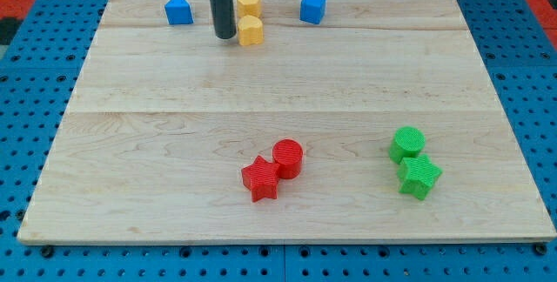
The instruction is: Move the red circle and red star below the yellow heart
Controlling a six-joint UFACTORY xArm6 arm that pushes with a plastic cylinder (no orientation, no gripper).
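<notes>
Standing just left of the yellow heart (251,31), my tip (225,35) holds nothing; our red circle (288,157) and red star (260,178) lie touching, far toward the view's bottom.

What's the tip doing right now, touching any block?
My tip: no gripper, holds nothing; it sits at the view's top, just left of the lower yellow block, whether touching cannot be told. Far from the red circle and red star.

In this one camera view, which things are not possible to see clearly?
- Rod: its upper part is cut off by the view's top edge; only my tip shows, left of the yellow blocks.
</notes>
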